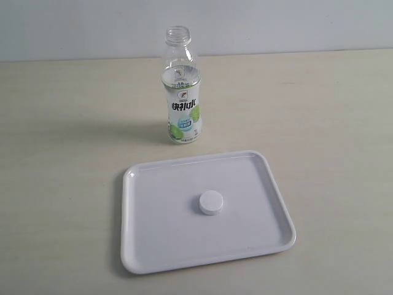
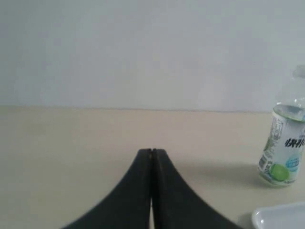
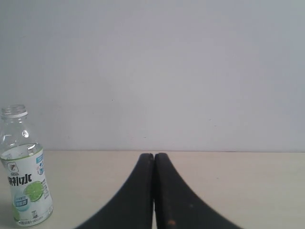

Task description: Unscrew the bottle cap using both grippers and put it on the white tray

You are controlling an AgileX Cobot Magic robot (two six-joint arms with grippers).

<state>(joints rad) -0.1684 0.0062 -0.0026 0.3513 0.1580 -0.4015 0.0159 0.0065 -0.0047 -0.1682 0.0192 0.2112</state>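
Both closed, empty: black left gripper (image 2: 151, 151), right gripper (image 3: 153, 155). Small round white cap (image 1: 210, 203) lies on flat white tray (image 1: 158, 236), clear plastic bottle (image 1: 182, 114) uncapped, so the job looks done.

Table (image 1: 67, 123): pale beige top, matte, faint streaky grain. It fills most of the exterior view, from the near edge back to the far side. Wall (image 1: 288, 24): plain pale grey-white, one flat colour, running along the far side of the table. The seam where the two meet is straight and sits slightly higher on the right in the exterior view. Both wrist views show the same wall over the same beige top, with the wall taking the upper half or more. Light is soft and even, a bit cool on the wall. Shadows on the table are faint, blurred and fall to the left.
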